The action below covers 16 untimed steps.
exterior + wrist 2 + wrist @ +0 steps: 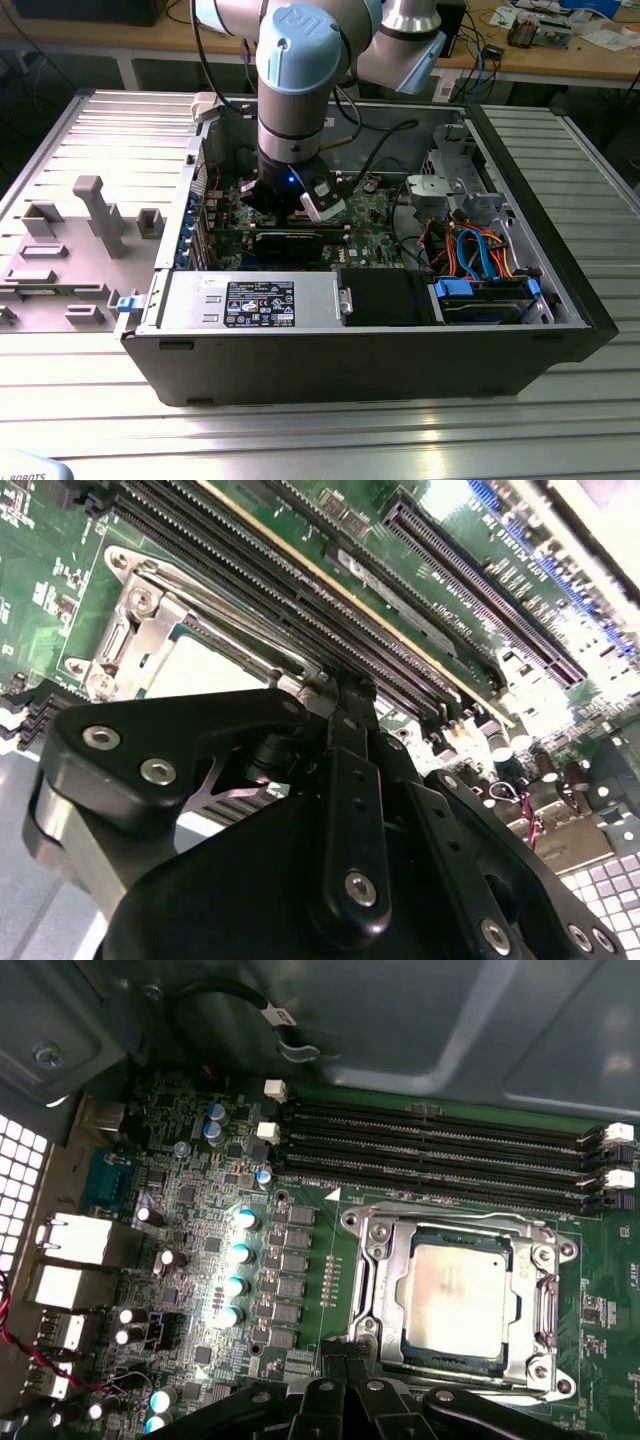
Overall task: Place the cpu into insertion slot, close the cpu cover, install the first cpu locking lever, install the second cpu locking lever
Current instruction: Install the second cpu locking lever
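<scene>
Gripper (300, 205): black, at end of robot arm (295, 70), lowered into open PC case (330, 350), over the motherboard. Fingertips closed, nothing held.
Gripper linkage (340, 810): black bars w/ silver screws, just beside the socket in both wrist views.
Cpu (458, 1298): silvery-grey top, seated flat in the insertion slot (400, 1355).
Cpu cover (385, 1260): silvery frame lying down around chip, cpu showing through its window.
Memory slots (440, 1155): parallel black rows just beside the socket.
Motherboard (200, 1260): green, inside case; round capacitors and rear ports to one side of socket.
PC case contents, exterior view: long black card (288, 243) near gripper; power supply box (250, 300) w/ label along front wall; blue-and-orange cables (480, 250) and drive bay at the exterior view's right.
Table (320, 430): ribbed metal, case sits on it.
Grey fixture (70, 250): on table at the exterior view's left, w/ upright blocks.
</scene>
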### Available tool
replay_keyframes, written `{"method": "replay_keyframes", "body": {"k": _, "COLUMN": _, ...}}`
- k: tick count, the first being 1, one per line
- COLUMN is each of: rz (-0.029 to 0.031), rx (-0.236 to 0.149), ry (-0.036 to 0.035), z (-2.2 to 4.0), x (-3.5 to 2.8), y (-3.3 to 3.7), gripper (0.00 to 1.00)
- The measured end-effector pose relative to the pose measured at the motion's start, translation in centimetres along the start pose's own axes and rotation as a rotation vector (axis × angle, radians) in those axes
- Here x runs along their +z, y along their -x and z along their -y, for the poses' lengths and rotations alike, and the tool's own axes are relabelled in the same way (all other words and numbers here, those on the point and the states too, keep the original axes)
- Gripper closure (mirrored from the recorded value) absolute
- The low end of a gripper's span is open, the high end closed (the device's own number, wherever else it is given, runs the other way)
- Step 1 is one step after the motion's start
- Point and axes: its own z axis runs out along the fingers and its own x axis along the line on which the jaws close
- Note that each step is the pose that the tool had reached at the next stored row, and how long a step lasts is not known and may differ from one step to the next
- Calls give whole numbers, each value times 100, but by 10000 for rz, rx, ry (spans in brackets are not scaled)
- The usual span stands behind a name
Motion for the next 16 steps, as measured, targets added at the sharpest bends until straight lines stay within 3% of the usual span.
{"method": "replay_keyframes", "body": {"k": 6, "rz": -3, "rx": 0, "ry": 3, "z": -23, "x": -68, "y": -9, "gripper": 89}}
{"method": "replay_keyframes", "body": {"k": 9, "rz": 1, "rx": -2, "ry": 26, "z": -66, "x": -187, "y": -9, "gripper": 89}}
{"method": "replay_keyframes", "body": {"k": 12, "rz": 1, "rx": -2, "ry": 25, "z": -86, "x": -258, "y": -11, "gripper": 89}}
{"method": "replay_keyframes", "body": {"k": 16, "rz": 1, "rx": -2, "ry": 26, "z": -94, "x": -287, "y": -11, "gripper": 89}}
